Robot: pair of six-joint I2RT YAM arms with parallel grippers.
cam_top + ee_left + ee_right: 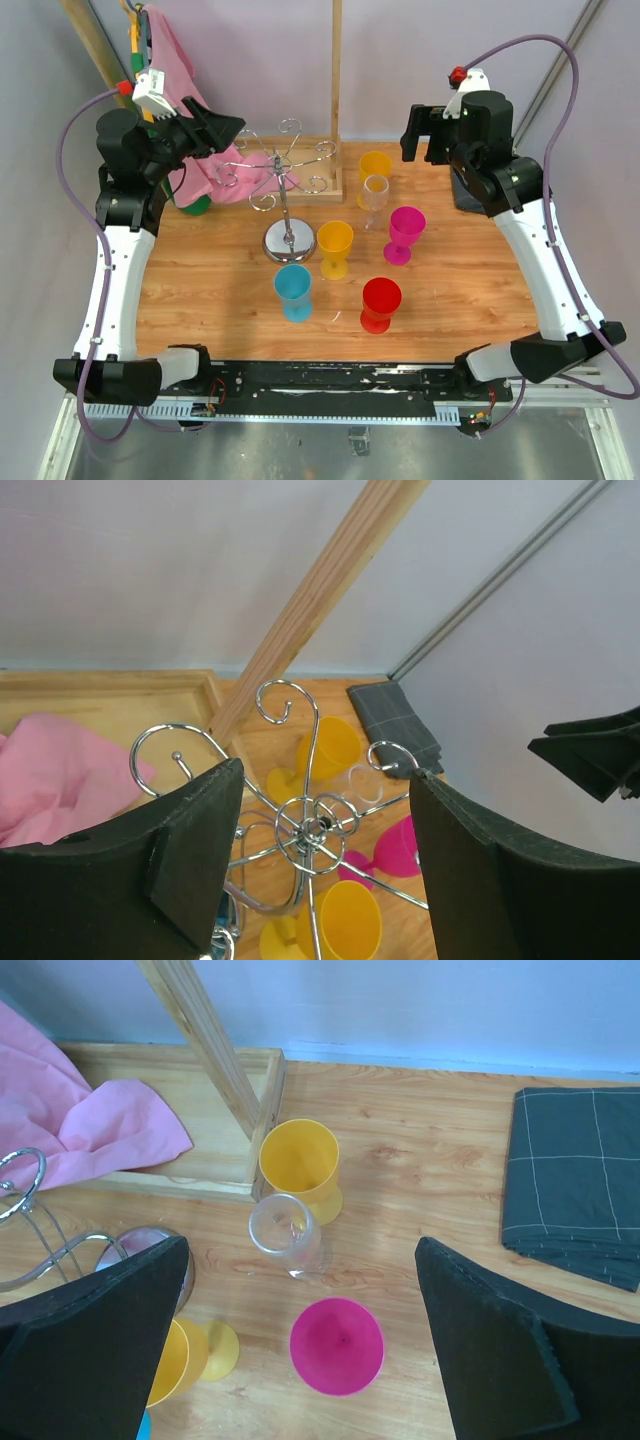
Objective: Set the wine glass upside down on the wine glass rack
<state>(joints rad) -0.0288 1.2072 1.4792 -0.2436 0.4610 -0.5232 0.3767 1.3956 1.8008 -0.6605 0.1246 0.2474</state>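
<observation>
The right gripper (300,1245) hangs high over the far right of the table, jaws spread wide and holding nothing. The left gripper (328,770), partly open and empty, hovers just above the curled arms of the silver wire wine glass rack (288,200).

Nearest the bases, a blue plastic goblet (293,288) and a red plastic goblet (380,300) stand upright. A yellow plastic goblet (335,245) sits just beside the rack's round base, so a glass carried low could clip it.

Farther back, the clear wine glass (285,1230), probably the one meant, stands upright between a magenta plastic goblet (336,1345) and an orange-yellow plastic cup (300,1165). Fingers descending this wide could topple either neighbour, and the smooth glass may slip when inverted.

The left fingers could also snag a curl and tip the thin-poled rack toward the wooden frame (215,1055) behind it.
</observation>
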